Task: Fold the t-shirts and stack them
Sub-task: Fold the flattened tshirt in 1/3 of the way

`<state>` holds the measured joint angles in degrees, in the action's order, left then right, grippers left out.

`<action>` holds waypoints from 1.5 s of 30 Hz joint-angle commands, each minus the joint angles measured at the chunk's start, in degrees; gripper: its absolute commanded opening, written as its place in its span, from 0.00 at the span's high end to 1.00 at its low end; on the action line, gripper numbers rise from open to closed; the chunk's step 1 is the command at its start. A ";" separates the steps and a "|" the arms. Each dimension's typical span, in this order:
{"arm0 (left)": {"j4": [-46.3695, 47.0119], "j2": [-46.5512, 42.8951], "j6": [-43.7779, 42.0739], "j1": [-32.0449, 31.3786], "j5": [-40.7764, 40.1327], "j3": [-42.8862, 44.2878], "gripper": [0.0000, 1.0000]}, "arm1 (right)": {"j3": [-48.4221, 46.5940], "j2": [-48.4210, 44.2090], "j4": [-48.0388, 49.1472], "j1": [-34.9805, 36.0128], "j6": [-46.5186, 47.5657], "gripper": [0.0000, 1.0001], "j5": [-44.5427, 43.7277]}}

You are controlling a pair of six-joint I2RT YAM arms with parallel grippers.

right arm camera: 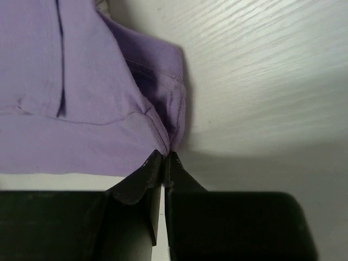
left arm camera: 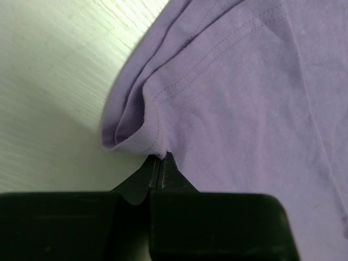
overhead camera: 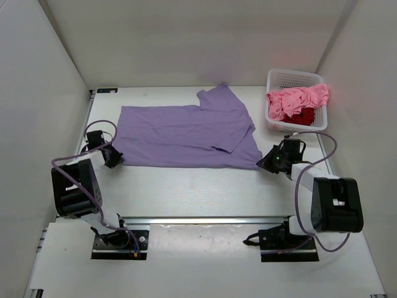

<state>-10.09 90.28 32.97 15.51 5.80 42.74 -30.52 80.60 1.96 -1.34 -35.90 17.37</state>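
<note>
Fabric fills the middle of the top view: a lavender purple fabric t-shirt [overhead camera: 186, 133] lies spread on the white wood-grain table [overhead camera: 198, 192], stretched wide from centre left to centre right. It is mostly flat, with shallow wrinkles. One short sleeve juts toward the top of the frame, and on the right a layer is folded over the body along a slanted edge. Its lower right corner runs out to a point.

The left gripper [overhead camera: 115, 156] sits at the shirt's left edge, centre left in the top view. In the left wrist view its black fingers [left arm camera: 174, 176] are pressed tight together, and the stitched hem of a rolled, doubled-up corner [left arm camera: 136, 138] meets their tips — clenched on the lavender cloth. Bare table fills the upper left of that frame, smooth purple fabric with two seam lines the right.

The right gripper [overhead camera: 267, 161] sits at the pointed lower right corner, centre right in the top view. In the right wrist view its fingers [right arm camera: 144, 176] are likewise squeezed shut, their tips nipping a bunched, folded corner [right arm camera: 163, 117] of the same shirt — fabric fills the upper left, pale table the right.

At the upper right of the top view stands a white plastic lattice basket [overhead camera: 276, 77]. A crumpled pink fabric t-shirt [overhead camera: 298, 98] is heaped in it, and a dark red fabric t-shirt [overhead camera: 304, 116] shows just below the pink, both well apart from the lavender one.
</note>
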 commanded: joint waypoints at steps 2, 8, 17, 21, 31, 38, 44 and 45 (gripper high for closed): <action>-2.04 -4.75 -1.25 -2.58 -1.49 -1.61 1.00 | 0.72 -7.46 -5.54 -2.69 1.45 1.00 -6.54; -3.97 -9.06 -0.11 -2.78 -0.62 -6.87 0.93 | 0.64 -8.71 -9.60 -3.05 3.38 0.76 -3.75; -10.39 -16.01 -4.57 -11.10 -12.74 5.39 0.01 | -15.69 -5.72 -18.22 3.25 9.88 0.63 -5.50; -5.75 -15.06 -9.50 -26.89 -15.39 11.21 0.32 | -18.08 -0.46 -10.96 6.62 8.93 0.84 -2.97; 8.75 -6.08 -1.16 -36.78 -1.24 1.93 0.92 | -23.53 13.62 -2.40 11.98 5.32 0.74 -1.28; 12.63 -6.17 0.16 -37.13 1.74 -0.73 0.91 | -19.58 14.41 0.16 13.30 4.17 0.72 -3.73; 13.86 -6.26 1.39 -37.04 2.90 -1.34 0.91 | -18.35 15.02 -0.90 15.32 3.47 0.70 -4.44; 14.04 -6.43 1.48 -36.87 3.33 -1.43 0.91 | -18.87 15.38 -0.55 15.41 3.47 0.71 -4.71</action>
<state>1.50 85.58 33.52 -21.45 7.11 40.99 -49.54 95.59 -0.56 13.13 -31.70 14.15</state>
